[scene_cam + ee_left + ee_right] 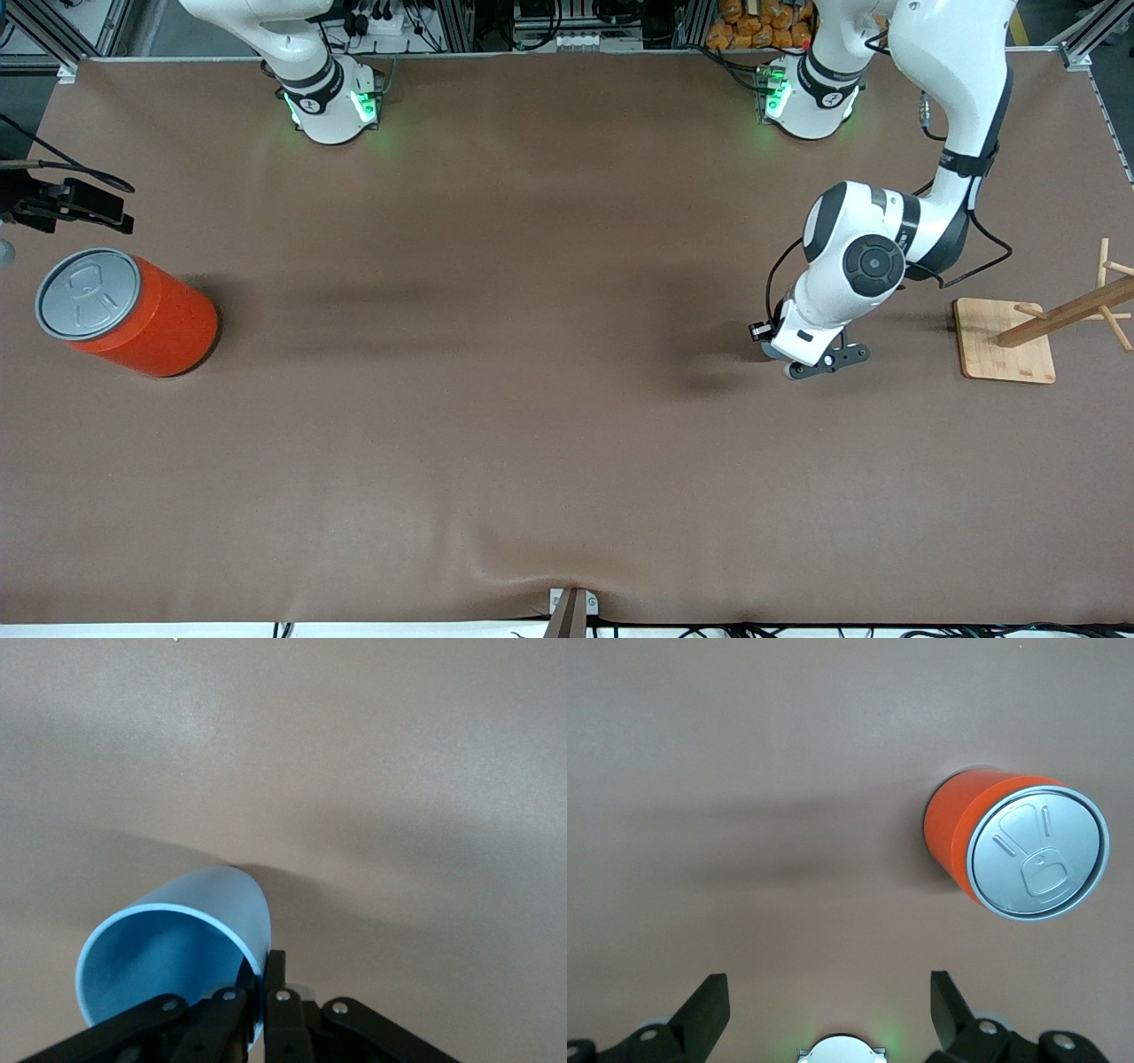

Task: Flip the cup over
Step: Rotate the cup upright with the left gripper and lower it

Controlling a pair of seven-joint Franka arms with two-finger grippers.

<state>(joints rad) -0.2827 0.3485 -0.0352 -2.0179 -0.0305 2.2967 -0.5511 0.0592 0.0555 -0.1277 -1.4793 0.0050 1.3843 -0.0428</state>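
In the front view your left gripper [828, 361] sits at the right of the frame, low over the brown tabletop [496, 425], at the end of the arm that drops from the base at the upper right. Its dark fingers are pinched tight on the wall of the cup [173, 961]. In the left wrist view the light-blue cup fills the lower left of the frame, tilted so that its open mouth and darker blue inside face the camera, one finger on the inside of the rim and the other on the outside. In the front view only a sliver of pale blue shows under the wrist, so you cannot read the cup's tilt from there.

Just to the right of that gripper stands a wooden rack [1045, 332] on a square bamboo base, near the right edge of the frame.

Your right gripper [828, 1005] hangs with its fingers spread wide and nothing between them, at the bottom of the right wrist view, above the tabletop. The orange can [128, 312] with a grey lid stands at the left edge of the front view, and at the right of the right wrist view.
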